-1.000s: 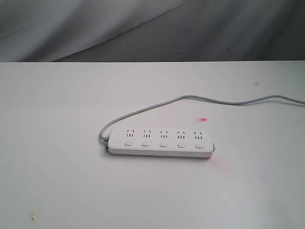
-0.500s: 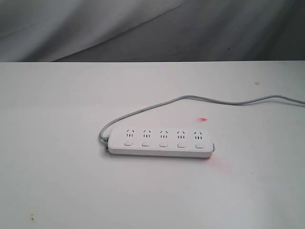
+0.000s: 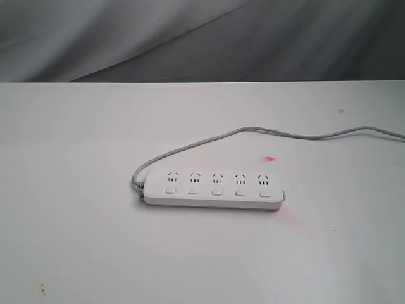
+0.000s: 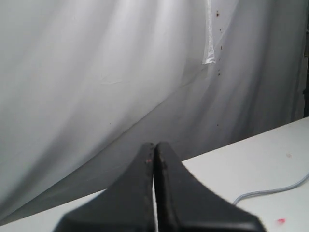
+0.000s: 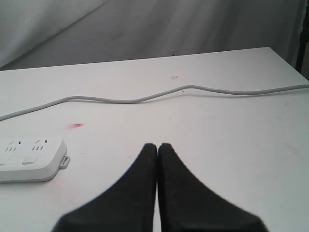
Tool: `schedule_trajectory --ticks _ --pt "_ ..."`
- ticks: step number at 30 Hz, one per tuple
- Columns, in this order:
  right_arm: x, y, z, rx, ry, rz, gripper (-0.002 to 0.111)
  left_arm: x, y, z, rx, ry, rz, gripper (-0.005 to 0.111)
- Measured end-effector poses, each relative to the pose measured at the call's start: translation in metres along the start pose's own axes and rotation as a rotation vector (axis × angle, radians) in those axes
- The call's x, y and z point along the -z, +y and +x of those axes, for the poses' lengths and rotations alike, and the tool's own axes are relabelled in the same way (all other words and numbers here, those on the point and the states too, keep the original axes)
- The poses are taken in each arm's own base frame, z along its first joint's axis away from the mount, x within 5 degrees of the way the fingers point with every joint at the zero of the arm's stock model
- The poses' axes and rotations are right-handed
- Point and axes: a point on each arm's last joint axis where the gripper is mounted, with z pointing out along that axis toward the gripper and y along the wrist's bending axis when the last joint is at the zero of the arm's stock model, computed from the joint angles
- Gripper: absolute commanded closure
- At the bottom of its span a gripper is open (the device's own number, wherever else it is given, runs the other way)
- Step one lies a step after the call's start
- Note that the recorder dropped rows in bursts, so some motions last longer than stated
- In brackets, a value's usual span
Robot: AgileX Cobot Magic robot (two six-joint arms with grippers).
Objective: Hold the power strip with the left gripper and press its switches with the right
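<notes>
1. The power strip [image 3: 213,190] lies flat near the middle of the white surface [image 3: 82,164], its long sides parallel to the far edge.
2. Its five switches [image 3: 217,190] run in a row along the side facing the near edge, one under each socket group.
3. The grey cord [image 3: 253,130] leaves the strip's left end, curls back and runs off past the right edge.
4. A small red mark [image 3: 270,159] sits on the surface just behind the strip's right part.
5. The left gripper [image 4: 154,145] is clenched on nothing, pointing at the grey backdrop cloth [image 4: 96,72] over the far edge.
6. The right gripper [image 5: 157,146] is also clenched and empty, clear of the strip's end.
</notes>
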Motion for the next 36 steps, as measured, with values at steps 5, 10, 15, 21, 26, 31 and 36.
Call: schedule_trajectory --ticks 5,10,15,21,26,31,36 --pt "0.000 0.000 0.000 0.000 0.000 0.000 0.108 0.000 0.000 -0.003 -0.001 -0.029 0.002 0.106" --pt "0.000 0.000 0.000 0.000 0.000 0.000 0.108 -0.010 0.000 0.000 -0.028 -0.001 -0.002 0.106" --pt "0.000 0.000 0.000 0.000 0.000 0.000 0.108 -0.044 -0.002 0.000 -0.040 0.073 0.002 0.106" --pt "0.000 0.000 0.000 0.000 0.000 0.000 0.108 -0.079 -0.002 0.009 -0.040 0.147 0.002 0.106" --pt "0.000 0.000 0.000 0.000 0.000 0.000 0.108 -0.088 0.008 0.015 -0.032 0.172 -0.034 0.106" --pt "0.000 0.000 0.000 0.000 0.000 0.000 0.108 -0.090 0.023 0.017 -0.019 0.164 -0.083 0.106" --pt "0.000 0.000 0.000 0.000 0.000 0.000 0.108 -0.101 0.034 0.029 -0.050 0.191 -0.038 0.106"
